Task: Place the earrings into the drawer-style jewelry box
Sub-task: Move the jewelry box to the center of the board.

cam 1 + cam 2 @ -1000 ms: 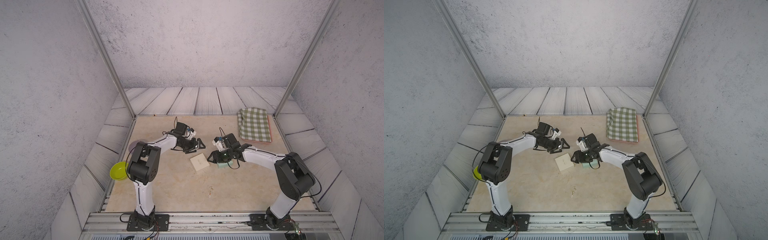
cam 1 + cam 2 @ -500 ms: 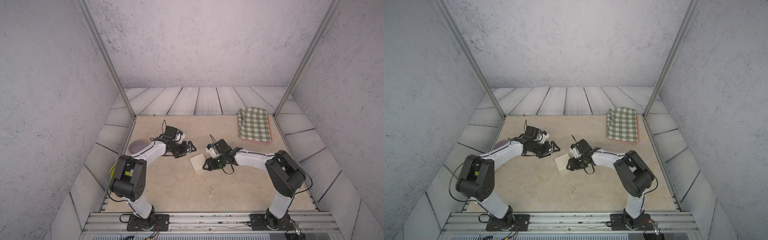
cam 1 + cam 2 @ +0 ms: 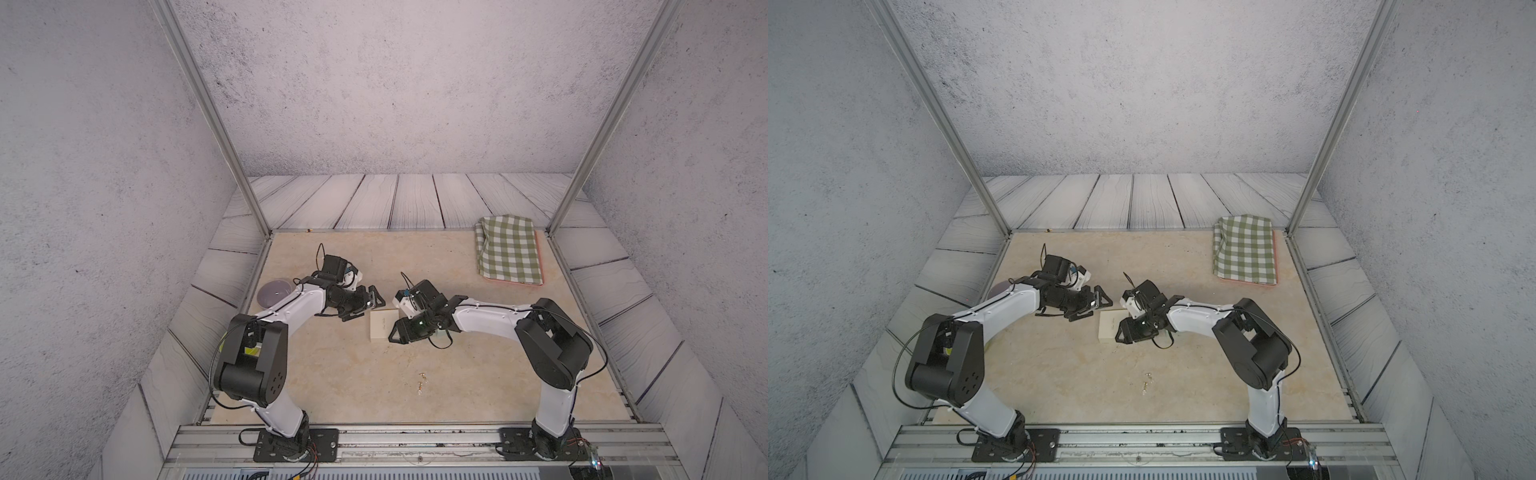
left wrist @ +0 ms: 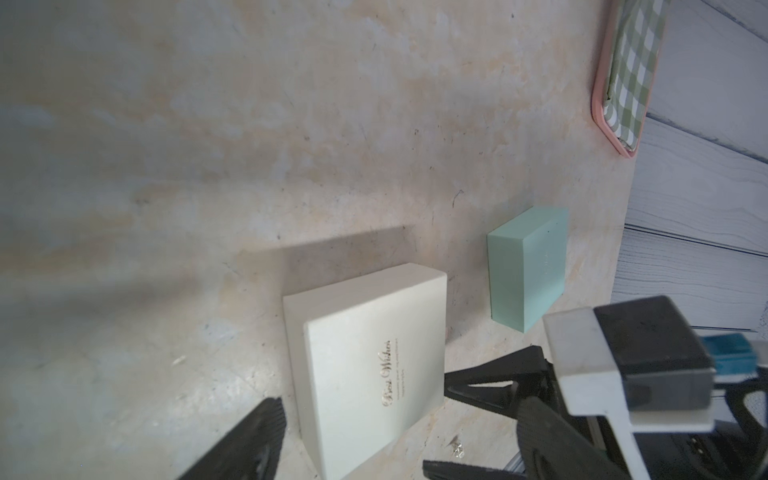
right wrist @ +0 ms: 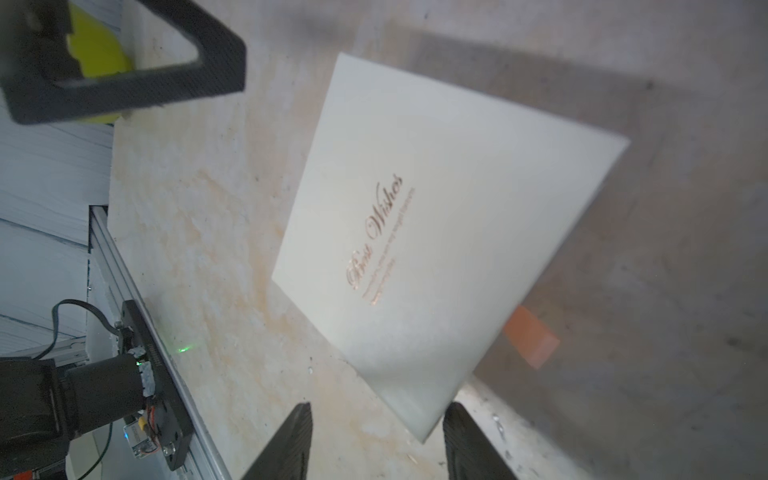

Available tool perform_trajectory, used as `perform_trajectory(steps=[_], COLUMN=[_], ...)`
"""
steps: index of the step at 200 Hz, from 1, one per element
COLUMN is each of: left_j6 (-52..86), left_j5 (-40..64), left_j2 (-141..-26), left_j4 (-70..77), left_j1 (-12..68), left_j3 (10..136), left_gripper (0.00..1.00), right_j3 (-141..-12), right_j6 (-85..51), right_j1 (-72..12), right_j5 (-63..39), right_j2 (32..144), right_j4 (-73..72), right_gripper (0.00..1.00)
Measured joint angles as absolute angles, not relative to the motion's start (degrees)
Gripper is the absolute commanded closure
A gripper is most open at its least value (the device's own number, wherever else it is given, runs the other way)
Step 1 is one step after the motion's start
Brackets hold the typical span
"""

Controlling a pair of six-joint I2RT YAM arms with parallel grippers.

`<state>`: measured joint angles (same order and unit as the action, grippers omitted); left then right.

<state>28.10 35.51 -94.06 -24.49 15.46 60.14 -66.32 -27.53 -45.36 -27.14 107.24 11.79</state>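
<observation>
Earrings are seen lying loose on the beige table, well apart from both grippers and nearer the front rail than the drawer-style jewelry box. That box is set flat near the table's middle, closed, with its gold lettering facing up (a small orange tab is seen sticking out at one edge). The left gripper is held wide open just beside the box's far left corner, and nothing is grasped between its fingers. The right gripper is positioned low at the box's right side with its jaws parted about one corner; a gap is seen beside one finger, so no grip is shown. A mint-green box is seen near the cream one, apart from it, and a green checked cloth is laid at the far right of the table
</observation>
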Motion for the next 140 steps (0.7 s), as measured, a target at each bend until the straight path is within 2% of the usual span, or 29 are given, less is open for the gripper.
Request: perform_trajectory(steps=[19, 49, 85, 113, 140], left_j6=[27.2, 25.8, 23.5, 23.2, 24.9], left_j5=[35.2, 35.2, 33.5, 31.6, 29.1], left_j2=[-93.6, -92.4, -92.3, -92.3, -92.3], left_j4=[-25.7, -26.9, -29.0, -30.1, -29.8], left_j1=[15.4, 15.7, 18.7, 20.3, 20.0], left_j3=[59.8, 58.3, 58.0, 57.7, 56.3], left_gripper=[0.09, 0.11, 0.12, 0.21, 0.34], right_j3=[-66.1, -65.6, -66.1, -67.3, -67.6], right_j6=[-27.1, -27.4, -28.8, -29.4, -30.1], right_j1=[-45.2, -41.3, -37.1, -37.3, -37.6], right_j5=[-26.0, -24.7, -24.7, -25.4, -26.7], right_j2=[104.7, 99.9, 102.7, 106.8, 108.8], right_j4=[13.4, 14.6, 15.4, 16.0, 16.0], right_gripper=[0.48, 0.58, 0.64, 0.65, 0.65])
